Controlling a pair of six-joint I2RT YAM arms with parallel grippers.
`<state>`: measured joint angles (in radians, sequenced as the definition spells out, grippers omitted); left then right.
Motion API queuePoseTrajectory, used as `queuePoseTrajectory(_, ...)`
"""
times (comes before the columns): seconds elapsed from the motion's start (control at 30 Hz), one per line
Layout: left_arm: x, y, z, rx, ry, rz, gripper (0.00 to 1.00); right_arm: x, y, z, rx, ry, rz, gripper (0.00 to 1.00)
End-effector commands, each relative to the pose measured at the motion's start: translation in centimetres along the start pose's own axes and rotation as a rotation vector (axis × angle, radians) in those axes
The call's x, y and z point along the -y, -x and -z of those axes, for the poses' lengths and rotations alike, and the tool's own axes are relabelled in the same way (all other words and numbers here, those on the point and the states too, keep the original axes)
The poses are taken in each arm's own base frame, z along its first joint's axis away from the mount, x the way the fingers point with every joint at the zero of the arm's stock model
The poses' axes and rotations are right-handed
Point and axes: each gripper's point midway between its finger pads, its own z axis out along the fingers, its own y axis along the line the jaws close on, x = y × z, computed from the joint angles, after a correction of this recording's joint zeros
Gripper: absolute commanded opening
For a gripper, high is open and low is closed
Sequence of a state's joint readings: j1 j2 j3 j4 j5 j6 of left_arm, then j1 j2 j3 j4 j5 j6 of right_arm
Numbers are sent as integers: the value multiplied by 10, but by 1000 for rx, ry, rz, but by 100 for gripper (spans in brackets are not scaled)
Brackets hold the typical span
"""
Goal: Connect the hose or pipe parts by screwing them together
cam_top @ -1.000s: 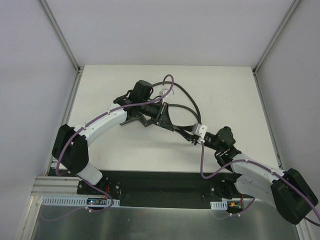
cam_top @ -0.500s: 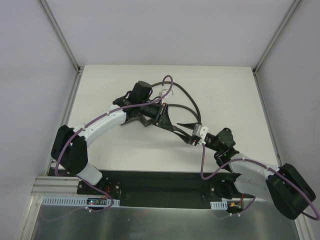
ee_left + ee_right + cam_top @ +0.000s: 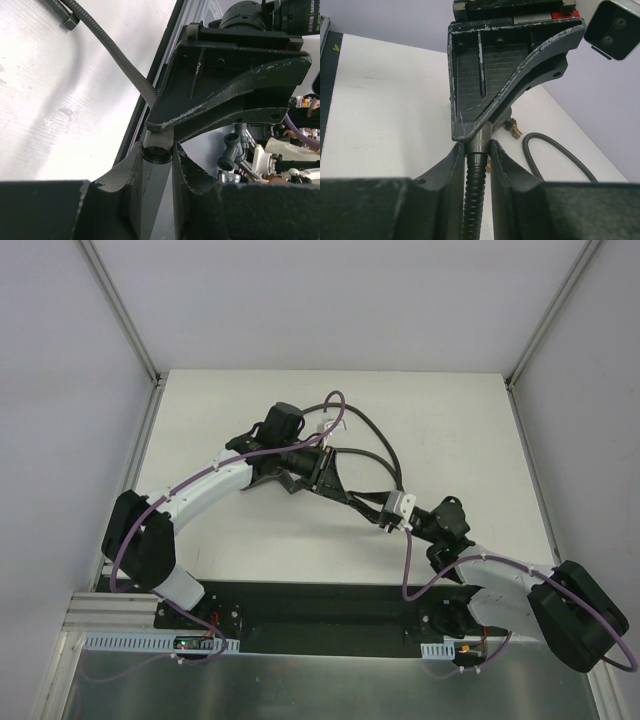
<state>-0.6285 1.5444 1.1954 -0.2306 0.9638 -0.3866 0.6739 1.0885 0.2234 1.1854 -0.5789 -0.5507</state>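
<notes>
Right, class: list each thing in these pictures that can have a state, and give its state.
left gripper: closed on the hose's end connector.
right gripper: closed on the hose.
hose: one end gripped, the rest lying slack in a loop.
black fitting: lying on the table, brass tip showing.

text: none legible — tiny print on black housing [image 3: 302,21] | unreadable

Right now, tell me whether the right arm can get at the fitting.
Likely yes: the right pincer, shut on the hose, sits right against the left pincer gripping the hose's end; the fitting lies on the table close by.
</notes>
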Motion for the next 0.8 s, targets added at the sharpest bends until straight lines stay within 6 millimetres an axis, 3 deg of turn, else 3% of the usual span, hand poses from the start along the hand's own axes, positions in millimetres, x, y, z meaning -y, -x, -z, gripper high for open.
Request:
queuePoseTrajectory(0.0, 17, 4, 4, 25, -44, -45, 0, 4, 37, -9, 137, 10, 36, 14)
queuePoseTrajectory(0.03, 17, 4, 5, 28, -41, -46, 0, 3, 40, -9, 148, 11, 31, 3)
queuePoseTrajectory(0.07, 15, 4, 4, 32, -31, -38, 8, 3, 41, -9, 153, 13, 29, 1)
queuePoseTrajectory(0.1, 13, 4, 4, 38, -20, -35, 21, 2, 42, -9, 155, 15, 22, 1)
queuePoseTrajectory(0.13, 9, 8, 6, 64, 19, -37, 48, 3, 41, -8, 148, 6, 9, 1)
queuePoseTrajectory(0.17, 6, 8, 6, 74, 33, -40, 58, 3, 40, -8, 142, 4, -7, 1)
queuePoseTrajectory(0.27, 2, 16, 12, 130, 100, -51, 82, 5, 31, -7, 84, -14, -49, 1)
queuePoseTrajectory(0.33, 4, 21, 21, 170, 128, -60, 92, 12, 22, -4, 32, -68, -88, 1)
queuePoseTrajectory(0.43, -6, 28, 38, 271, 251, -44, 93, 17, 11, 4, -43, -132, -162, 1)
queuePoseTrajectory(0.47, -25, 33, 48, 338, 369, -18, 93, 19, 8, 6, -60, -149, -178, 1)
queuePoseTrajectory(0.53, -35, 39, 73, 454, 510, -20, 95, 30, 1, 14, -97, -253, -251, 1)
queuePoseTrajectory(0.57, -53, 31, 84, 489, 606, 46, 96, 35, 1, 14, -111, -280, -270, 1)
queuePoseTrajectory(0.6, -82, 34, 115, 608, 820, 101, 99, 37, -1, 14, -132, -291, -294, 1)
queuePoseTrajectory(0.63, -88, 30, 133, 666, 896, 134, 99, 34, -17, 16, -195, -306, -350, 1)
queuePoseTrajectory(0.7, -119, 13, 165, 741, 1089, 239, 99, 39, -18, 13, -203, -333, -390, 1)
queuePoseTrajectory(0.77, -132, 4, 175, 759, 1146, 297, 99, 41, -23, 13, -213, -365, -439, 1)
